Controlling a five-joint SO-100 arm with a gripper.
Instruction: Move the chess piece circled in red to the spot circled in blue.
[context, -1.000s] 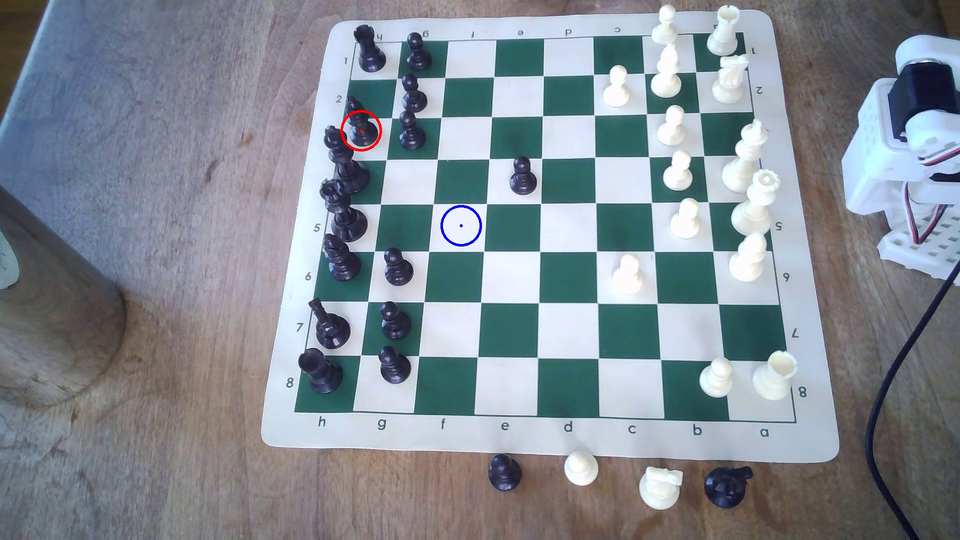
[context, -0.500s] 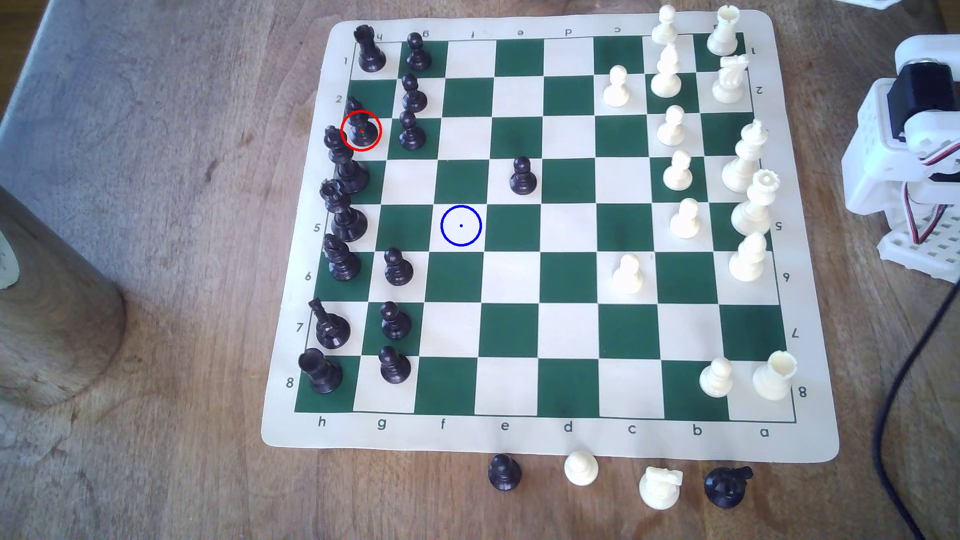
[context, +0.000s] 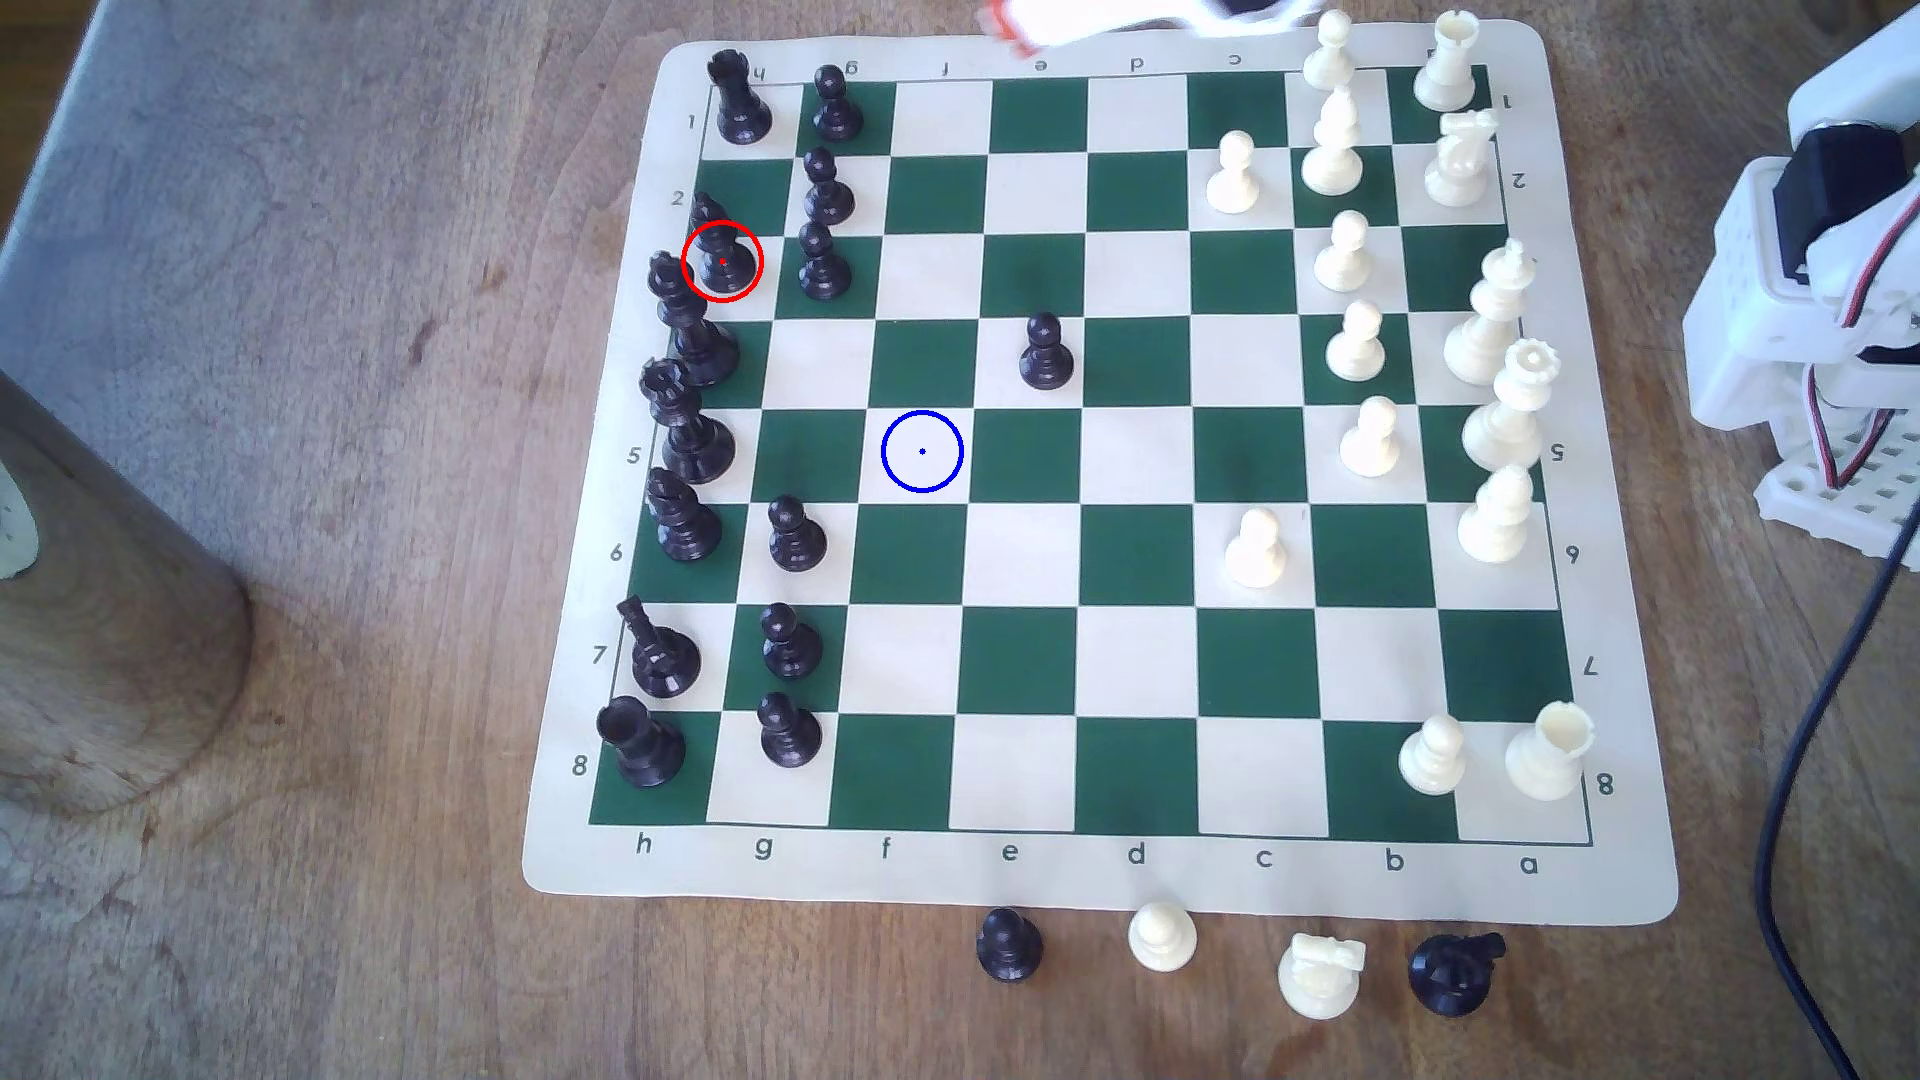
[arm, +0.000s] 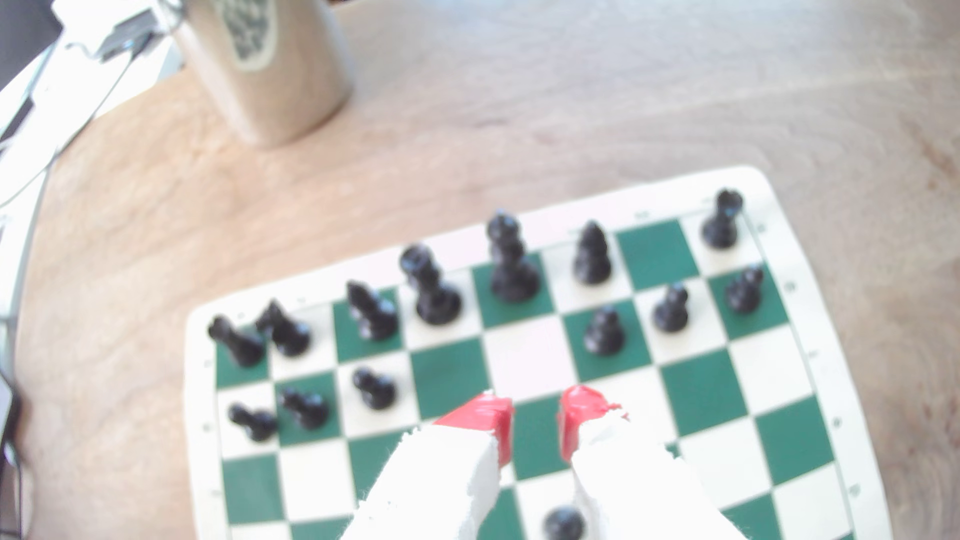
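We judged the task barely begun: the black bishop (context: 724, 254) stood untouched inside its red ring on the back file at the exterior view's left, between a taller crowned piece (context: 691, 327) and a dark piece behind it, and the blue-ringed cream square (context: 923, 452) lay bare. Our gripper (arm: 535, 423) hovered above the board with its red-tipped fingers (arm: 491, 415) only slightly parted and holding nothing, so reach, grasp, carry and placement all remained. The bishop looked slim and ribbed, with a rounded pointed tip.
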